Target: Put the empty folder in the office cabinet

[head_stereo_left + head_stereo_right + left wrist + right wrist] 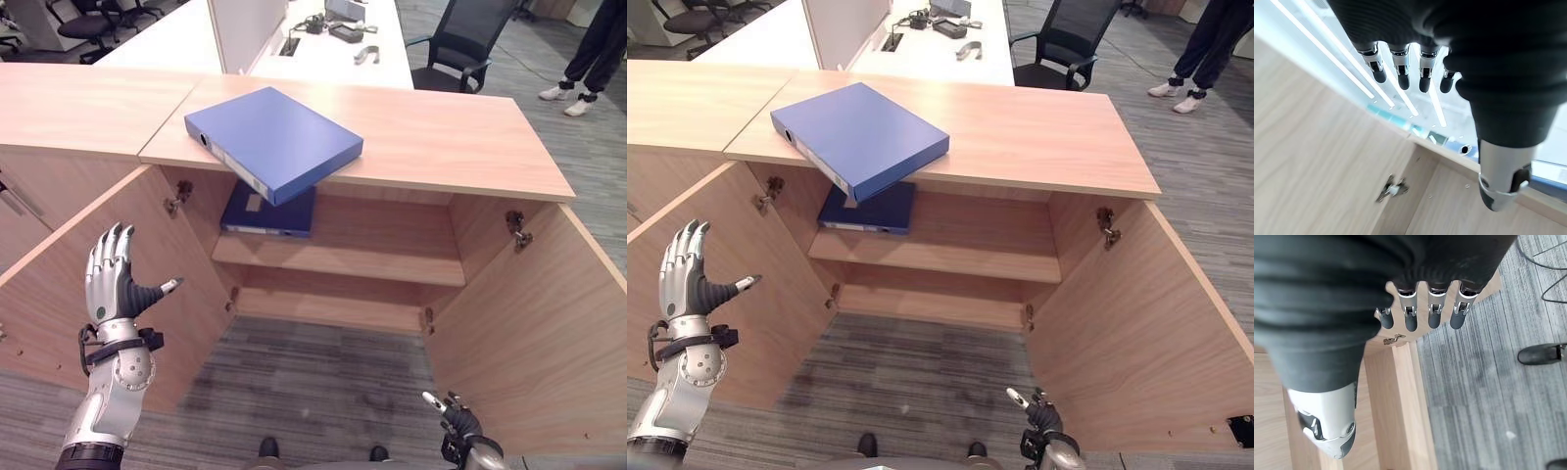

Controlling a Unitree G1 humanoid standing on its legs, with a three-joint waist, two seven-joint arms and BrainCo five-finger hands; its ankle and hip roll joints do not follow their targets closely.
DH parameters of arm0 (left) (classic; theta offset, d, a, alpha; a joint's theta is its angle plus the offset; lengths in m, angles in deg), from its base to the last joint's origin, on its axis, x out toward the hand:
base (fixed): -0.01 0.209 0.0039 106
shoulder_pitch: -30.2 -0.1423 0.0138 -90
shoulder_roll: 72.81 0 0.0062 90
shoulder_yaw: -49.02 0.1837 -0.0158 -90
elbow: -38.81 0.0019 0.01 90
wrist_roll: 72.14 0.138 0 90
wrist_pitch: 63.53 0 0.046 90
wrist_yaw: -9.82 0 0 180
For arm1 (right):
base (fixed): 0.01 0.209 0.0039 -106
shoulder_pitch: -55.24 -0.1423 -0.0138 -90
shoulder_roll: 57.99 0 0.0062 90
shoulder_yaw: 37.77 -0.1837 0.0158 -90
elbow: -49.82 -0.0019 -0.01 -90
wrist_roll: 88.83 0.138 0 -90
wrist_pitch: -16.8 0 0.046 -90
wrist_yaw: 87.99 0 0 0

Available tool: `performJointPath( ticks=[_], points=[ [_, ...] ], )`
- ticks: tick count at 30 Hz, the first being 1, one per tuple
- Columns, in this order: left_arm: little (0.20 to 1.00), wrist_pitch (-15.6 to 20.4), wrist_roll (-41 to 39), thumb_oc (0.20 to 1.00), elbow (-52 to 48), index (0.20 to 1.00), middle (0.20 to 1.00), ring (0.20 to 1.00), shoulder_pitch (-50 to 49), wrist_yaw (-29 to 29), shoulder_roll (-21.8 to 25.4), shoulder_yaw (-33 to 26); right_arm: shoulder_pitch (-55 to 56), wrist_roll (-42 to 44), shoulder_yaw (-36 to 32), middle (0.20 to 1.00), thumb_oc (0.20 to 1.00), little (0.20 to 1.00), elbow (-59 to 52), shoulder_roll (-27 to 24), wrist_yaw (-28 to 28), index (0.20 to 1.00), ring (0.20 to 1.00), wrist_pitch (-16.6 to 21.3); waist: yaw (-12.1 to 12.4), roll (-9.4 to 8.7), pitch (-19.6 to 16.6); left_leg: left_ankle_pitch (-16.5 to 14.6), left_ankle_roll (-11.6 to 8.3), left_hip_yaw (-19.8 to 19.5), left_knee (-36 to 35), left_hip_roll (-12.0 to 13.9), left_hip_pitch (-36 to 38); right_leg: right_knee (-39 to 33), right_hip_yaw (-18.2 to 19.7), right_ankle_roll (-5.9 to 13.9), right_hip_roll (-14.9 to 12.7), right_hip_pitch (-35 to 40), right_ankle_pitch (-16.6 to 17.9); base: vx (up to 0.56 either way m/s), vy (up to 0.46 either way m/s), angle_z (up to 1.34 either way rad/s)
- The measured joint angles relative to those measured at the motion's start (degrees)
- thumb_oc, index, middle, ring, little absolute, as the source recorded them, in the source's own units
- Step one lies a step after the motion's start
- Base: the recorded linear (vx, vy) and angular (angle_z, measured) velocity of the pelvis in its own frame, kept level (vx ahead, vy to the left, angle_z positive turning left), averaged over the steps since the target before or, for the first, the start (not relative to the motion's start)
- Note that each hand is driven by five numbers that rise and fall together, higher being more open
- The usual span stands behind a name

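While both cabinet doors are standing open, the blue folder (272,141) is lying flat on the cabinet's wooden top (441,137), one corner overhanging the front edge above the opening. A second blue folder (269,211) is lying on the upper shelf (372,257) inside the cabinet, just below that overhanging corner.

Left hand (111,279) is raised in front of the open left door (93,284), fingers straight, thumb sticking out, holding nothing; folder is well above and to its right, no contact. Right hand (1038,419) is low at the frame's bottom edge by the right door (1136,323), well apart from the folder; its wrist view is showing fingers (1435,316) extended and empty over grey carpet (1484,382).

Behind the cabinet: white worktop (323,49), black office chair (468,39), a person's legs (588,59) standing at far right.
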Motion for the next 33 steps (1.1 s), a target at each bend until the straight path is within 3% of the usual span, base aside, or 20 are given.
performJointPath(
  ticks=[5, 6, 8, 13, 21, 29, 33],
  points=[
    [1.000, 0.19, 4.00, 1.000, -1.44, 1.000, 1.000, 1.000, 7.14, -0.44, 9.29, 1.28, 0.04, -0.01, 1.52, 1.000, 1.000, 1.000, 0.20, -0.15, 0.44, 1.000, 1.000, 0.00, -0.23, 0.94, 0.04, 0.17, -0.32, -0.07, -0.01, 0.41, -0.11, 0.13, -0.01, -0.01, 0.35, -0.08, 0.00, 0.02, -0.006, 0.00],
    [1.000, 0.11, 5.34, 1.000, -1.34, 1.000, 1.000, 1.000, 8.82, -0.44, 13.13, 3.12, 0.03, -0.01, 2.14, 1.000, 1.000, 1.000, 0.14, -0.44, 0.50, 1.000, 1.000, 0.05, -0.68, 1.24, 0.20, 0.18, -0.35, 0.01, 0.00, 0.54, -0.12, 0.15, 0.03, -0.06, 0.48, -0.16, -0.03, 0.04, -0.014, -0.02],
    [1.000, 0.17, 6.38, 1.000, -1.13, 1.000, 1.000, 1.000, 10.94, -0.46, 15.46, 4.23, 0.02, 0.00, 2.77, 1.000, 1.000, 1.000, 0.17, -0.80, 0.55, 1.000, 1.000, 0.08, -1.39, 1.84, 0.48, 0.23, -0.41, 0.02, 0.00, 0.53, -0.14, 0.16, 0.07, -0.06, 0.64, -0.16, -0.02, 0.00, 0.000, 0.00],
    [1.000, 0.15, 8.22, 1.000, -0.55, 1.000, 1.000, 1.000, 13.48, -0.31, 17.12, 8.58, 0.01, 0.00, 2.97, 1.000, 1.000, 1.000, 0.21, -0.81, 0.91, 1.000, 1.000, 0.10, -2.54, 2.88, 0.37, 0.28, -0.49, 0.18, 0.01, 0.60, -0.17, 0.17, 0.33, -0.08, 0.82, -0.40, -0.01, 0.00, 0.002, -0.03],
    [1.000, -0.04, 8.37, 1.000, 7.38, 1.000, 1.000, 1.000, 20.61, 0.21, 17.12, 15.34, -0.58, 0.39, 3.00, 1.000, 1.000, 1.000, 1.41, -0.80, 1.14, 1.000, 1.000, 0.65, -4.08, 3.08, 0.35, 0.23, -0.55, 0.72, 0.00, 0.68, -0.25, 0.17, 0.89, -0.15, 0.88, -0.81, 0.03, 0.01, 0.005, -0.03],
    [1.000, -2.15, 8.56, 1.000, 14.31, 1.000, 1.000, 1.000, 27.65, 0.72, 17.40, 23.83, -0.63, 6.74, 3.10, 1.000, 1.000, 1.000, 2.42, -0.68, 1.02, 1.000, 1.000, 1.17, -6.20, 3.14, 0.38, 0.24, -0.56, 1.13, 0.00, 0.75, -0.65, 0.19, 1.33, -0.50, 0.96, -1.49, 0.34, 0.00, 0.016, -0.03],
    [1.000, -2.78, 11.88, 1.000, 16.69, 1.000, 1.000, 1.000, 30.86, 1.67, 20.05, 28.54, -0.46, 9.11, 3.08, 1.000, 1.000, 1.000, 2.87, -0.50, 1.23, 1.000, 1.000, 1.59, -6.47, 3.02, 0.38, 0.17, -0.66, 2.06, -0.01, 0.94, -0.39, 0.39, 2.01, -0.54, 1.04, -1.80, 0.39, -0.01, 0.014, -0.09]
  ],
)
